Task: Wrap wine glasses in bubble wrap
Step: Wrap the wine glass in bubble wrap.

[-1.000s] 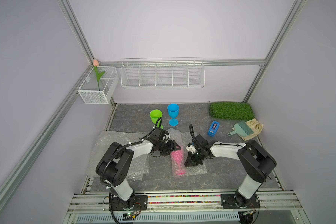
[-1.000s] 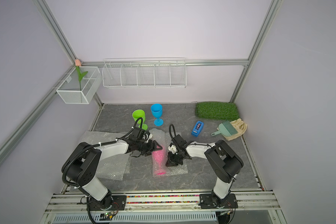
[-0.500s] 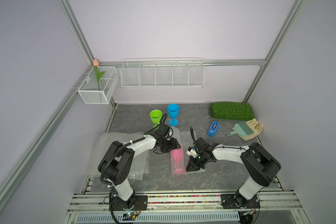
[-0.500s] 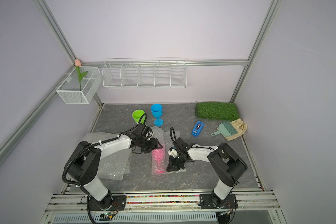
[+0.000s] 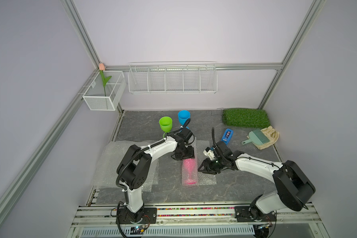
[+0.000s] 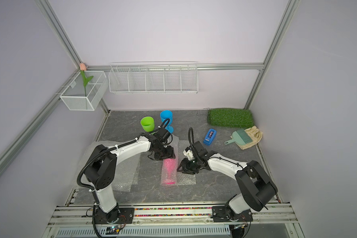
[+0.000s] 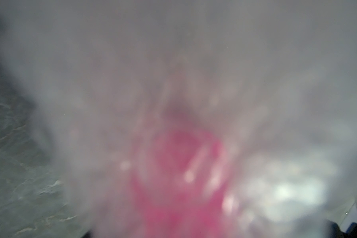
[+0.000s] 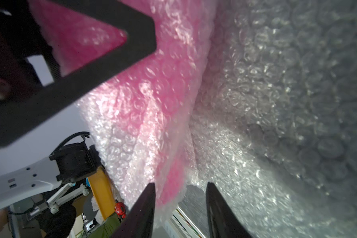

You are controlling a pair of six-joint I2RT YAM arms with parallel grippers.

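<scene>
Right tool (image 8: 179, 186) opened since second ago, fingers parted beside roll. Magenta goblet (image 5: 189, 172) laid on side mid-tabletop (image 5: 235, 185), rolled in clear small-bubbled bubble wrap (image 5: 206, 179). Left tool (image 5: 183, 157) set at bowl end; grip cannot be told.

Got plain pale-lilac walls (image 5: 183, 31) on three sides, corners and back edge trimmed with bare aluminium profiles (image 5: 245, 66), over a dark grey marbled floor slab (image 5: 235, 185) with pale veins, ending at a metal rail (image 5: 194, 216) along the near edge. Seeing a white wire rack (image 5: 172, 79) split into five bays hung on the back wall, plus a white mesh box (image 5: 99, 102) off the left-hand profile with a green stem (image 5: 104, 86) and pink bud (image 5: 101, 66) standing in it. Lit soft and even, only faint shadows on the slab.
</scene>
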